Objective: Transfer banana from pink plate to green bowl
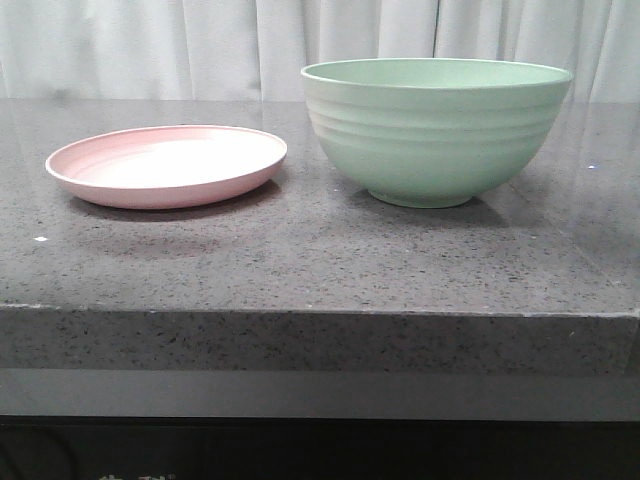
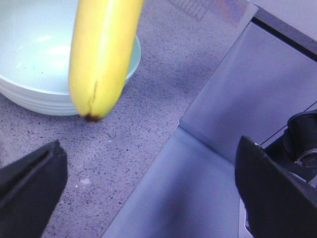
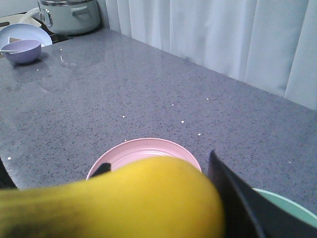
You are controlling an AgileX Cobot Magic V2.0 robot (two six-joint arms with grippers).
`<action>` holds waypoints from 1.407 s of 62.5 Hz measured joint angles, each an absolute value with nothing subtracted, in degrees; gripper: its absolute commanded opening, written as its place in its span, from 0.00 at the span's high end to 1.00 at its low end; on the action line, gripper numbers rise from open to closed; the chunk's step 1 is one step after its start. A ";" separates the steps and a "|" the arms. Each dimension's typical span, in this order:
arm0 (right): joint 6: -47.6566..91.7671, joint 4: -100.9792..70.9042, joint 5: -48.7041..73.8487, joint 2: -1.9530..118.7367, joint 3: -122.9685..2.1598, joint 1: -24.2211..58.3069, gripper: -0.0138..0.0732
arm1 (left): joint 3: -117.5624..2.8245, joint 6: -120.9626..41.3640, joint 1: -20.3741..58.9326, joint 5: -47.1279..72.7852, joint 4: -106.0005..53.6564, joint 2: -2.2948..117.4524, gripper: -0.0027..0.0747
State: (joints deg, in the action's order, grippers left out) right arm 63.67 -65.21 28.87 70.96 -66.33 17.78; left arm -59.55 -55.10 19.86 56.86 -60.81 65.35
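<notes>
In the front view the pink plate (image 1: 165,165) lies empty at the left and the green bowl (image 1: 435,130) stands at the right. No banana and no gripper shows there. In the right wrist view my right gripper (image 3: 158,181) is shut on the banana (image 3: 124,203), held high, with the pink plate (image 3: 143,148) below and beyond it and the green bowl's rim (image 3: 292,210) at the edge. In the left wrist view the banana (image 2: 104,54) hangs dark tip down in front of the green bowl (image 2: 29,49). My left gripper (image 2: 148,163) is open and empty over the table's edge.
A purple bowl (image 3: 20,51) in front of a pale plate and a grey pot (image 3: 69,15) stand at the table's far corner. White curtains hang behind. The table's front edge (image 1: 320,312) drops to a grey ledge (image 2: 198,173), with a black robot part (image 2: 302,144) beside it.
</notes>
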 measured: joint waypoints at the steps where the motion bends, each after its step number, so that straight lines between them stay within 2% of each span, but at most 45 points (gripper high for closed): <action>1: 61.69 -63.61 29.52 71.43 -67.40 17.18 0.57 | -59.55 -55.10 19.86 56.86 -60.81 65.35 0.10; 14: 47.30 -50.80 40.93 79.41 -77.85 9.98 0.57 | -59.55 -55.10 19.86 56.86 -60.81 65.35 0.10; 37: 45.14 -48.01 44.61 94.31 -85.19 6.50 0.56 | -59.55 -55.10 19.86 56.86 -60.81 65.35 0.10; 42: 45.14 -48.01 43.93 95.89 -85.52 6.50 0.50 | -59.55 -55.10 19.86 56.86 -60.81 65.35 0.10; 50: 45.14 -48.01 42.33 97.47 -85.52 6.50 0.29 | -59.55 -55.10 19.86 56.86 -60.81 65.35 0.10; 55: 45.14 -48.01 41.12 97.47 -85.64 6.50 0.23 | -59.55 -55.00 19.86 56.86 -60.81 65.35 0.10; 68: 45.06 -48.11 40.25 97.47 -85.64 5.03 0.23 | -59.55 -55.00 19.86 56.86 -60.81 65.35 0.10; 78: 44.55 -46.78 43.10 94.63 -85.64 3.62 0.27 | -59.55 -55.00 19.86 56.86 -60.81 65.35 0.10; 88: 36.27 -38.56 48.77 87.38 -85.64 3.61 0.28 | -59.55 -55.00 19.86 56.75 -60.81 65.35 0.10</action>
State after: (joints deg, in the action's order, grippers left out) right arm 36.27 -38.56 48.77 87.38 -85.64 3.61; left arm -59.55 -55.00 19.86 56.75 -60.81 65.35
